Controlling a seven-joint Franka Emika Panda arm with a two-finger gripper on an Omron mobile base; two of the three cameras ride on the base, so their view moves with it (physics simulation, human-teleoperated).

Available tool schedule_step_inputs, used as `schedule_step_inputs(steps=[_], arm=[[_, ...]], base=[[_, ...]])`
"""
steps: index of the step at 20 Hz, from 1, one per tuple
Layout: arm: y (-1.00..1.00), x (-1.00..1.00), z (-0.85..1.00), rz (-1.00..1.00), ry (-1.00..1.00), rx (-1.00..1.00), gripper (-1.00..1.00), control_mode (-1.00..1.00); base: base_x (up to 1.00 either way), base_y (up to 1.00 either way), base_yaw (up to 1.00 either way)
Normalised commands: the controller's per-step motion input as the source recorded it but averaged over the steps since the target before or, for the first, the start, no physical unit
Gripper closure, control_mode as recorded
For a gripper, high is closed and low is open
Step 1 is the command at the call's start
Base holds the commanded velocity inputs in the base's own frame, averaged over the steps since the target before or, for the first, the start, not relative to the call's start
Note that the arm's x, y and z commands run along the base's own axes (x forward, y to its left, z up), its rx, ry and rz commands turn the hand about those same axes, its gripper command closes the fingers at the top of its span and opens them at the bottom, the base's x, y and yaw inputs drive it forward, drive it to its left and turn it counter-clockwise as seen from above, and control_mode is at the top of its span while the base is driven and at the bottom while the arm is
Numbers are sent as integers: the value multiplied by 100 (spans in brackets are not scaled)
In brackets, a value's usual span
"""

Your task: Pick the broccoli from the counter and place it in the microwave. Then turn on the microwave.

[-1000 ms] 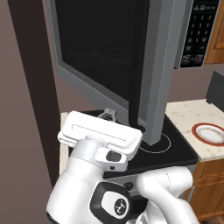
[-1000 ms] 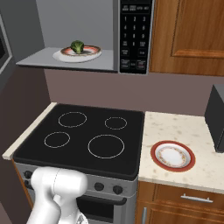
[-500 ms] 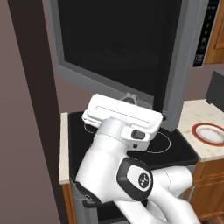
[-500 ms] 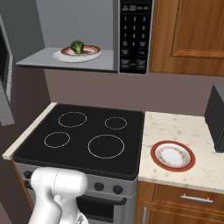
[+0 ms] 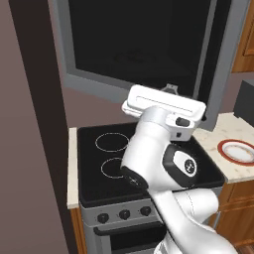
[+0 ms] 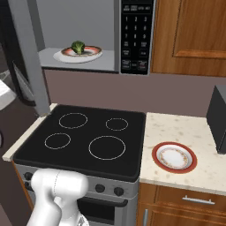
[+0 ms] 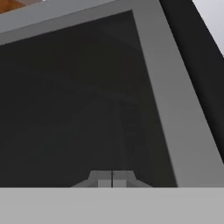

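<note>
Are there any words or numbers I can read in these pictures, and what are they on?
Only the microwave digits read clearly.
Microwave keypad: white digits 0 to 9, and smaller marks too blurred to read.
Stove knobs: no readable marks.
Plate on the counter: a speckled pattern, no words.

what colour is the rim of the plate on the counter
Red, around a white centre with faint speckles; the plate shows best in the right base view.
</note>
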Motion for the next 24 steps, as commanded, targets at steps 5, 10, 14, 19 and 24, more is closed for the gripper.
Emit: schedule_step_inputs(steps=[5, 10, 14, 19, 24], arm=[[-51, 52, 3, 0, 0, 1, 100, -100], [-38, 62, 2, 0, 0, 2, 100, -100], [-15, 75, 6, 1, 3, 7, 100, -100], [-1, 83, 8, 11, 4, 12, 100, -100], [0, 75, 8, 14, 7, 11, 100, -100]], base=[[0, 0, 0], [0, 0, 0], [0, 0, 0], [0, 0, 0], [0, 0, 0]])
